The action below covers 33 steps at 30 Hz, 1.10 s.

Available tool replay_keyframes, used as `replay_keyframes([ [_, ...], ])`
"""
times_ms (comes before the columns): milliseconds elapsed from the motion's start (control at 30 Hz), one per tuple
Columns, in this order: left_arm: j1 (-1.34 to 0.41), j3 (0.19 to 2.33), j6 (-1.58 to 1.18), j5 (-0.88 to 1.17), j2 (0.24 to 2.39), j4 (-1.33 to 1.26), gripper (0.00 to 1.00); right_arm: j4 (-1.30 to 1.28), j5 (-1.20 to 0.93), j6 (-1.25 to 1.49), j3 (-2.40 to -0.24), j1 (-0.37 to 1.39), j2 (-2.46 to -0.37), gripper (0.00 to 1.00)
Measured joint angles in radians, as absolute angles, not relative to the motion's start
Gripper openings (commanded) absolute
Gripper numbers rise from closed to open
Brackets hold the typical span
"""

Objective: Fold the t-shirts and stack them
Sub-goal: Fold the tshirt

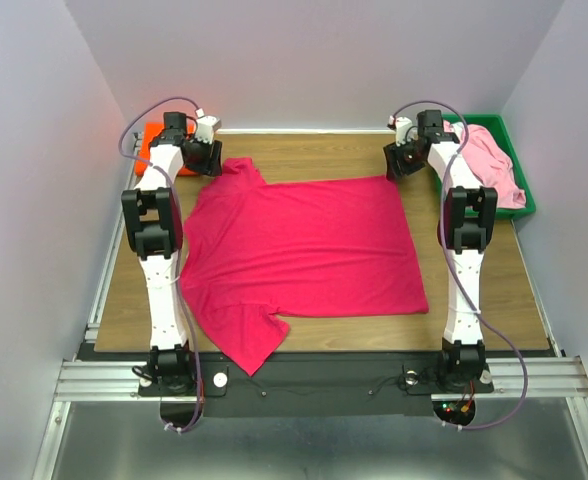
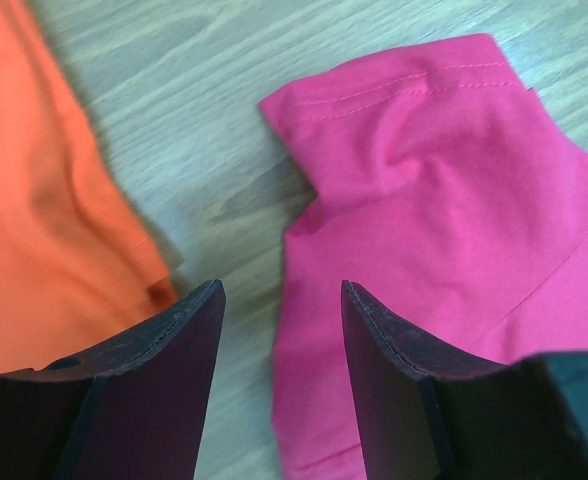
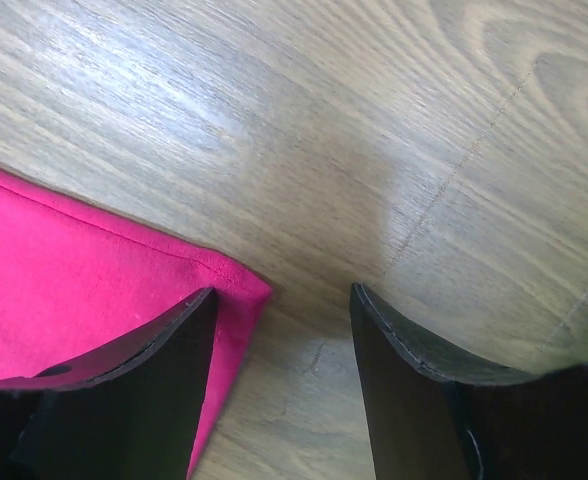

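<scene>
**Two grippers open, nothing held, at far corners of the crimson shirt**

Both hands are empty. The left gripper (image 2: 282, 290) has its jaws apart with bare table (image 1: 304, 155) and part of the crimson shirt in the gap. One finger sits over the edge of the orange shirt (image 2: 44, 220), the other over the far sleeve of the crimson shirt (image 1: 304, 255). Cannot tell whether either finger touches cloth.

The right gripper (image 3: 284, 292) also has its jaws apart with the crimson shirt's corner between them. One finger sits over the hemmed far corner of the crimson shirt, the other over bare wood. Contact is unclear here too.

The crimson shirt lies spread flat across the middle of the table, sleeves toward the left arm, bottom hem toward the right arm. Its near sleeve reaches the near table edge. The far sleeve is a bit rumpled in the left wrist view.

The orange shirt is at the far left corner, mostly hidden behind the left arm, just beside the crimson sleeve with a strip of wood between them.

The pink shirt (image 1: 494, 165) lies bunched in the green tray (image 1: 519, 205) at the far right, apart from the right gripper.
</scene>
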State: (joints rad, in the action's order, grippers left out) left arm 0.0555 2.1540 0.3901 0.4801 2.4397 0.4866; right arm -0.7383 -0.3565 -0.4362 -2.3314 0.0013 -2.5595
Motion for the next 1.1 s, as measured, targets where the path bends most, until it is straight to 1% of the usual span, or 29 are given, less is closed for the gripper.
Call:
replay_keyframes([
  [200,0.017,2.16,0.395,0.453,2.473,0.482,0.61,-0.725,-0.382,-0.433,-2.328,0.001,-2.561,0.57],
  [300,-0.001,2.167,0.401,0.42,2.484,0.474,0.6,-0.723,-0.391,-0.433,-2.326,0.001,-2.561,0.56],
  [400,-0.009,2.174,0.399,0.391,2.488,0.474,0.59,-0.716,-0.395,-0.434,-2.321,0.0,-2.561,0.5],
  [433,-0.009,2.175,0.399,0.386,2.488,0.474,0.55,-0.711,-0.394,-0.437,-2.319,-0.001,-2.561,0.45],
  [467,-0.008,2.175,0.399,0.382,2.488,0.474,0.52,-0.704,-0.395,-0.439,-2.315,-0.001,-2.561,0.42],
  [500,-0.007,2.175,0.399,0.379,2.488,0.474,0.47,-0.698,-0.395,-0.441,-2.313,-0.003,-2.561,0.4],
  [533,-0.006,2.175,0.4,0.376,2.488,0.474,0.38,-0.694,-0.398,-0.441,-2.312,-0.005,-2.561,0.34],
  [567,-0.004,2.175,0.398,0.373,2.488,0.474,0.35,-0.689,-0.403,-0.444,-2.309,-0.006,-2.561,0.32],
  [600,-0.004,2.175,0.401,0.372,2.488,0.475,0.3,-0.686,-0.405,-0.441,-2.308,-0.006,-2.561,0.27],
  [700,-0.003,2.175,0.403,0.369,2.488,0.475,0.2,-0.685,-0.423,-0.441,-2.308,-0.007,-2.561,0.24],
  [733,-0.002,2.175,0.403,0.369,2.488,0.475,0.12,-0.685,-0.427,-0.44,-2.308,-0.006,-2.561,0.2],
  [800,-0.002,2.175,0.404,0.369,2.488,0.476,0.05,-0.688,-0.44,-0.439,-2.308,-0.004,-2.561,0.18],
  [833,-0.002,2.175,0.405,0.37,2.488,0.475,0.0,-0.688,-0.446,-0.439,-2.308,-0.004,-2.561,0.15],
  [1100,-0.002,2.18,0.414,0.393,2.488,0.474,0.0,-0.691,-0.466,-0.44,-2.307,0.0,-2.561,0.03],
])
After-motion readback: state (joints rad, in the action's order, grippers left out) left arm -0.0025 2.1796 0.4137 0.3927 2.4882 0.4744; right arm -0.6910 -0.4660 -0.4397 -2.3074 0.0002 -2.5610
